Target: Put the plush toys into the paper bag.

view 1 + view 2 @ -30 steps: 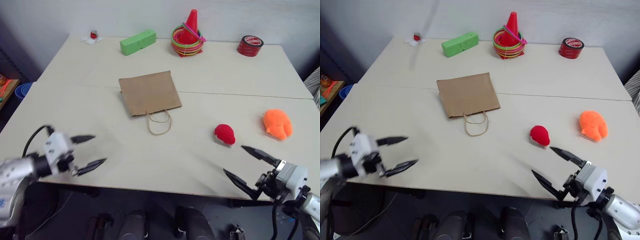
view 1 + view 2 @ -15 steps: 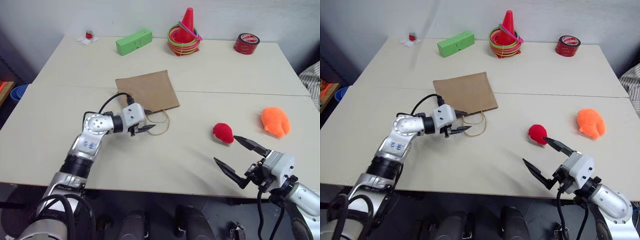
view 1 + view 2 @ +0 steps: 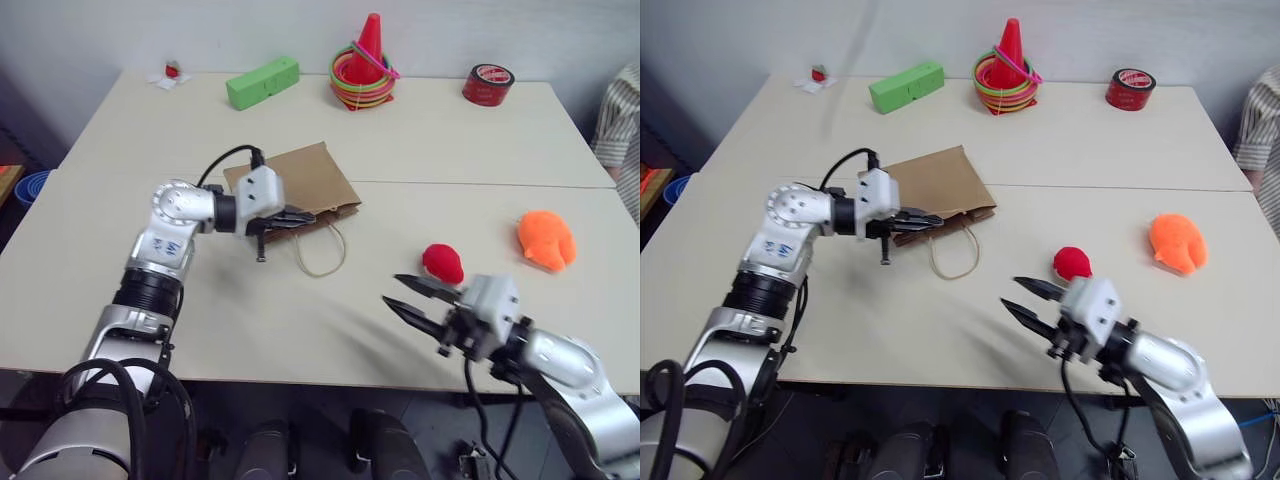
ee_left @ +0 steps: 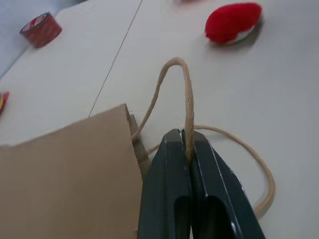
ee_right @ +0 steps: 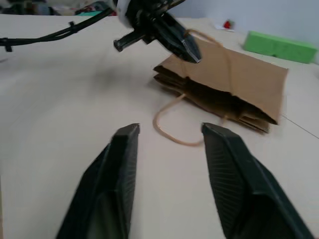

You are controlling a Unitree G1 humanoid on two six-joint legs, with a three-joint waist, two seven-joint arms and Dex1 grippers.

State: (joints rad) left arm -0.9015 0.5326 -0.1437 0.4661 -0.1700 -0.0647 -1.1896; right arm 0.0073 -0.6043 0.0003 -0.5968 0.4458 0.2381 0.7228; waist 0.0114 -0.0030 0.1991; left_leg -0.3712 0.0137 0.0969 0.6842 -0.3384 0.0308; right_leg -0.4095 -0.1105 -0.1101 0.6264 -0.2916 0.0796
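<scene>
Pinching one paper bag (image 3: 300, 185) handle (image 4: 187, 107), left gripper (image 3: 300, 218) jaws clenched; right gripper (image 3: 412, 301) jaws parted, holding nothing

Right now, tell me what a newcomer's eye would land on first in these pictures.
The left claw is shut on a thin tan loop handle of the flat brown paper bag mid-table. Right of the bag lie a round bright red plush toy and a lumpy bright orange plush toy. The right claw hovers, fingers apart, near the table's front edge.
</scene>
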